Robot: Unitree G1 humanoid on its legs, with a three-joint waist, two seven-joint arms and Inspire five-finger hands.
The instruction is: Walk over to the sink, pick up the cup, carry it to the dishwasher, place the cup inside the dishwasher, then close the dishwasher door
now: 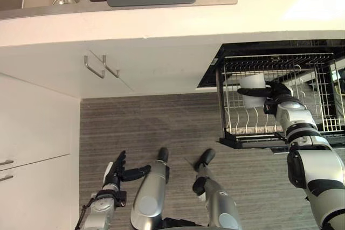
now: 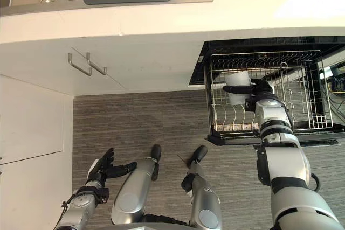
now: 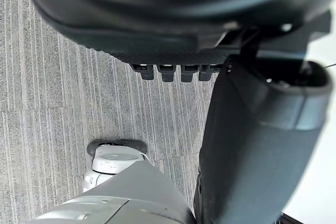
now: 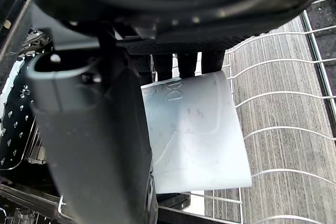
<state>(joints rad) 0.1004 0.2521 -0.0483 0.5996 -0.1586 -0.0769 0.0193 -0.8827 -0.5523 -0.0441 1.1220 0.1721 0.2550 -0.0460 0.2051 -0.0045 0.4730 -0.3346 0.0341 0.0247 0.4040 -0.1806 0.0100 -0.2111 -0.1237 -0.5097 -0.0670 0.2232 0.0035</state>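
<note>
While the dishwasher rack [image 1: 312,100] stands pulled out, I read my right hand [image 1: 277,92] within its outline, near its left wall, fingers and thumb curled round the white cup [image 1: 252,82]. The cup's long axis lies crosswise to the thumb; I cannot tell which end is the mouth. My left hand [image 1: 115,172] hangs well apart from the rack, fingers relaxed.
</note>
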